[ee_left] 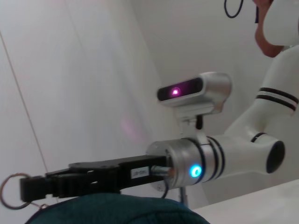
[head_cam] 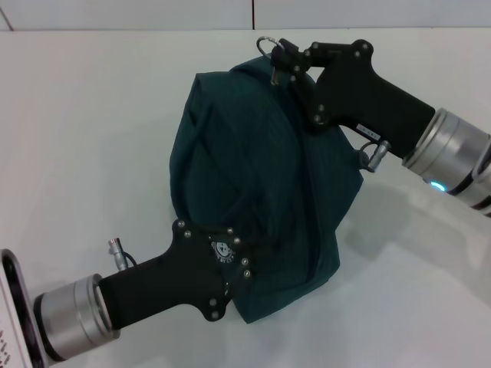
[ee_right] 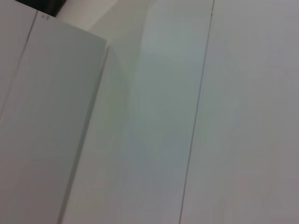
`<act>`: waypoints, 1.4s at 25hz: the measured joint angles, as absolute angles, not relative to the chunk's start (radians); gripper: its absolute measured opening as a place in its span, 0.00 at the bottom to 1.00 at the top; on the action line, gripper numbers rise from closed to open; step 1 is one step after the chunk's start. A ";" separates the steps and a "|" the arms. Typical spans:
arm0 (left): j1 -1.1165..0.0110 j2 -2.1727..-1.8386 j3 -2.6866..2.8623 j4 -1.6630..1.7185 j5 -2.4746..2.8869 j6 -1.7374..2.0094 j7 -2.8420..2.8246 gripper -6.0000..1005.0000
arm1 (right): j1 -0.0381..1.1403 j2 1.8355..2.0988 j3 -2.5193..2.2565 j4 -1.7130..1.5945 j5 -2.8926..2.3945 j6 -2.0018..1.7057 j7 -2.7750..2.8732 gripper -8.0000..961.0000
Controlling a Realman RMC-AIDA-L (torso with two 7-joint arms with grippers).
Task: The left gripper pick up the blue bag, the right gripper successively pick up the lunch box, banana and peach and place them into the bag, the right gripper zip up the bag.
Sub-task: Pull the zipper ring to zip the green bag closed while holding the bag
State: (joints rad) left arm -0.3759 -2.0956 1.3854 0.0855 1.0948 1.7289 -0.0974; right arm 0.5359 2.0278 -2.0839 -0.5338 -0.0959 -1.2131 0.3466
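Blue bag [head_cam: 261, 184] sits bulging on the white table [head_cam: 92, 138], mouth drawn together; lunch box, banana and peach are not in view, so presumably inside it.

Right gripper [head_cam: 278, 55] is at the bag's far top corner, jaws narrowed onto the metal zip ring [head_cam: 265, 44]. The left wrist view shows the same: the right gripper [ee_left: 28, 189] reaches across just above the bag's crest [ee_left: 117, 210], with the ring [ee_left: 10, 191] hanging at its tip. Whether the pinch is on the ring itself or on the tab behind it cannot be told.

Left gripper [head_cam: 222, 268] is at the bag's near lower edge, pressed against the fabric. Its fingertips are buried in the cloth; the jaws are nearly shut, likely pinching the fabric.

Judged step: zipping, likely near the end of the run.

To do it well:
- pull along the seam line, not upward away from the bag, so the slider does not jam.
- left gripper should anchor the near end and keep the fabric taut.
- watch for lining or handle rope caught under the slider.
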 joint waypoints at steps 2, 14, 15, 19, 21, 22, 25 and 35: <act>-0.375 -2.094 1.396 0.086 1.096 1.729 -0.093 0.07 | 0.543 2.028 -2.079 -0.532 -0.096 -1.207 0.347 0.02; -0.336 -2.079 1.340 0.096 1.018 1.723 -0.103 0.11 | 0.524 2.028 -2.007 -0.520 -0.096 -1.201 0.303 0.02; -0.332 -2.081 1.321 0.095 1.002 1.717 -0.111 0.11 | 0.514 2.028 -2.009 -0.520 -0.095 -1.204 0.304 0.02; -0.328 -2.084 1.250 0.089 0.951 1.693 -0.191 0.12 | 0.474 2.028 -2.032 -0.529 -0.095 -1.214 0.308 0.02; -0.326 -2.085 1.232 0.088 0.928 1.685 -0.231 0.13 | 0.453 2.028 -2.043 -0.531 -0.095 -1.217 0.309 0.02; -0.324 -2.085 1.230 0.088 0.920 1.685 -0.237 0.13 | 0.449 2.028 -2.046 -0.532 -0.095 -1.218 0.310 0.02; -0.316 -2.088 1.230 0.090 0.901 1.688 -0.240 0.14 | 0.443 2.028 -2.050 -0.529 -0.096 -1.219 0.318 0.02; -0.332 -2.089 1.231 0.117 0.839 1.783 -0.516 0.27 | 0.446 2.028 -2.051 -0.528 -0.097 -1.225 0.329 0.02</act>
State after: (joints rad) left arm -0.3319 -2.0885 1.2306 0.1175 0.8387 1.7831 -0.5158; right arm 0.4463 2.0278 -2.0509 -0.5285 -0.0965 -1.2253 0.3286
